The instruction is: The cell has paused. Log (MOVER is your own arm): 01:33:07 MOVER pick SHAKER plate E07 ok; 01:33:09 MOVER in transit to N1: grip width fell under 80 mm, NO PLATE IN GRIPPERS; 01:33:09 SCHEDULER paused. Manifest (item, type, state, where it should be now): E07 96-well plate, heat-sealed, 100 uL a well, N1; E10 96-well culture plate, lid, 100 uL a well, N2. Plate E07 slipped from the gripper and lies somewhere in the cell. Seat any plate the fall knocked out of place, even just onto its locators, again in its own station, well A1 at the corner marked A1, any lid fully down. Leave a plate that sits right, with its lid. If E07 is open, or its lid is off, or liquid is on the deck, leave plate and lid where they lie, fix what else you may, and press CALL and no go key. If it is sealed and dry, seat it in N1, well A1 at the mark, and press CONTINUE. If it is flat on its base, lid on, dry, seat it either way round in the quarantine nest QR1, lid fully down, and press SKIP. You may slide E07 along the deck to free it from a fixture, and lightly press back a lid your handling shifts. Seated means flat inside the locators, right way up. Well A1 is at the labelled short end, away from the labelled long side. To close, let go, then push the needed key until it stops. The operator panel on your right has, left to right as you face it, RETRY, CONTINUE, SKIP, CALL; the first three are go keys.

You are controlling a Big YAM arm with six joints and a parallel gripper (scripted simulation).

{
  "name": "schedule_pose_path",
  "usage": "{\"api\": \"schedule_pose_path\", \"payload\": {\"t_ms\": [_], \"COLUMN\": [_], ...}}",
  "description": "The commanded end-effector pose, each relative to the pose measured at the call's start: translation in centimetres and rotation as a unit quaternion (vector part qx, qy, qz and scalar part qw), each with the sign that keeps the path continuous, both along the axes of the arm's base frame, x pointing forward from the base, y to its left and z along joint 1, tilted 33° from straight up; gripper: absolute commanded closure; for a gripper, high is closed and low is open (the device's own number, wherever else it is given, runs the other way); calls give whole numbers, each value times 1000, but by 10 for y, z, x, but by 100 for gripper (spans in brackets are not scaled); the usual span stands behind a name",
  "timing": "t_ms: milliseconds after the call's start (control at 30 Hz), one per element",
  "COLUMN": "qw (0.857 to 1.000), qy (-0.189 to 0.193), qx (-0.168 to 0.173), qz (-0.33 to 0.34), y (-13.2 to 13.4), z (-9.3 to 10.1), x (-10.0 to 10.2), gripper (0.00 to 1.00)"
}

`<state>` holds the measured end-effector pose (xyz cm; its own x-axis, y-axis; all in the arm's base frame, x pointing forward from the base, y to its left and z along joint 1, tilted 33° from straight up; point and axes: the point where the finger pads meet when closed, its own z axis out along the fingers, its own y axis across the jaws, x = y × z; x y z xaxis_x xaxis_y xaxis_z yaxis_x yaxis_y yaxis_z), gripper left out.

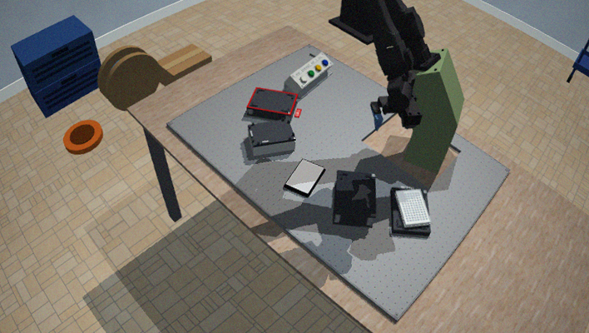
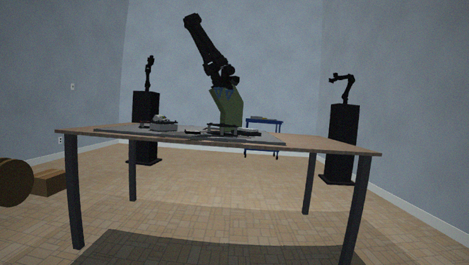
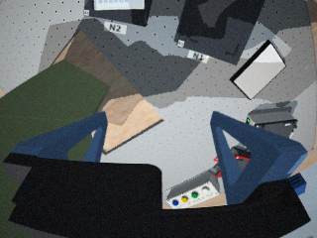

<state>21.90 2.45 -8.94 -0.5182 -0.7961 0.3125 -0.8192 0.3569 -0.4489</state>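
- E07 (image 1: pixel 305 177) lies flat on the deck (image 1: pixel 223 121) at centre frame in the top view, just left of the bare dark nest N1 (image 1: pixel 354 198); its top is a smooth, pale sheet, which reads as an intact seal.
- No wet patch shows around it, though arm shadows fall across that part of the deck, so dryness is a judgement.
- E10 (image 1: pixel 412 207) sits in nest N2 (image 1: pixel 396 223), right of N1, and looks twisted; its lid is hard to confirm.
- The pincer (image 1: pixel 378 111) hangs high in the upper right of the top view, beside the green tower (image 1: pixel 437 108), with the jaws spread wide and nothing between them.
- The step in hand looks like surveying before the pick. To do it well: descend over E07, line the fingers up across its short width, and check the label end first so A1 meets the mark.
- Lift level, and set it down inside N1's locators before releasing.
- The panel (image 1: pixel 309 73) sits upper centre; 4 keys show, but their captions are unreadable.
- E07's labels, the A1 marks and the locators are too small to make out.
- The surface (image 2: pixel 326 145) edge hides the low items in the exterior view.
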Motion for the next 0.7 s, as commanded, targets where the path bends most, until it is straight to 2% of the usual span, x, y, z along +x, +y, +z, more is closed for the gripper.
{"api": "schedule_pose_path", "payload": {"t_ms": [0,233,467,667], "qw": [1000,999,1000,1000], "qy": [-14,-23,-19,-17], "qx": [9,18,13,12], "qz": [-16,-17,-16,-19], "y": [11,39,41,38], "z": [-10,-28,-34,-31], "x": [-12,-26,-39,-38], "gripper": [0,0,0,0]}}
